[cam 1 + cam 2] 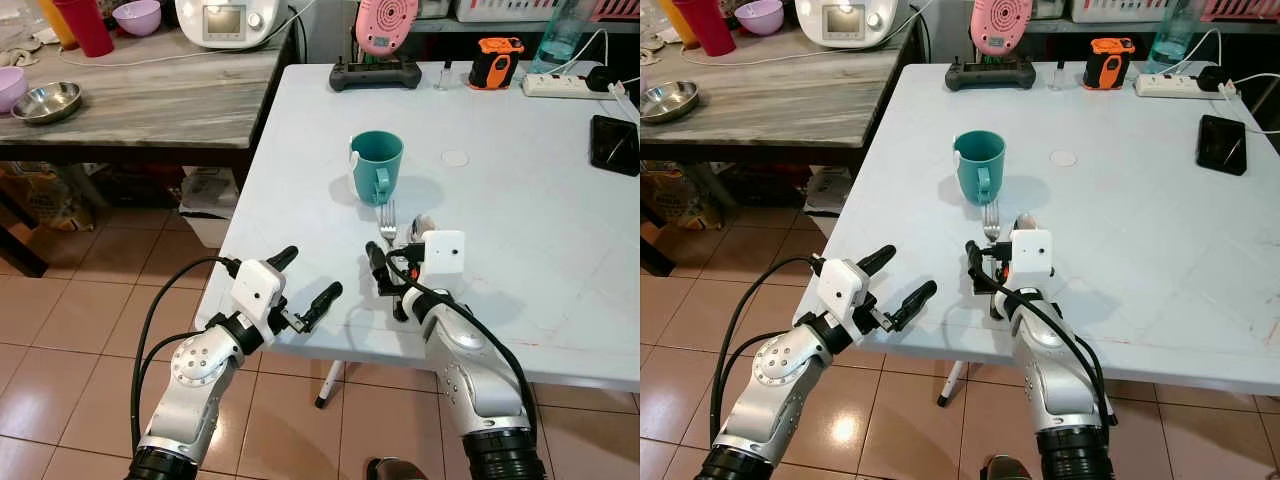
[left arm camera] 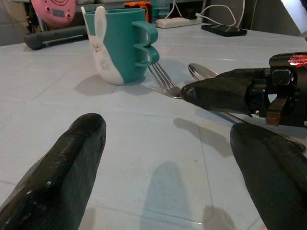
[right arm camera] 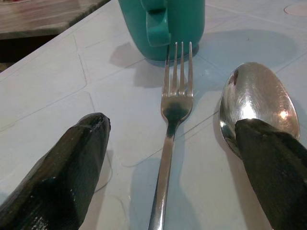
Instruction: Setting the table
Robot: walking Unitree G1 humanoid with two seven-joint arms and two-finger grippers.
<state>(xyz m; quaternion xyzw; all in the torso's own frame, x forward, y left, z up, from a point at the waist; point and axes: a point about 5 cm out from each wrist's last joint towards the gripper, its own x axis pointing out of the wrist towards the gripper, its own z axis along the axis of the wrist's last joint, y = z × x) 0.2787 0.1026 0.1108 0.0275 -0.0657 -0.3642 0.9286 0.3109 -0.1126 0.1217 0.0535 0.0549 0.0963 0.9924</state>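
Right gripper [image 3: 168,163] jaws apart, straddling fork [image 3: 173,115] just in front of teal cup [image 1: 377,165]; I'd lower squarely. Left gripper [image 1: 305,285] spread, idle.

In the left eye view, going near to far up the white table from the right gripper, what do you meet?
Right gripper → fork → teal mug → pink device's black stand at the far edge.
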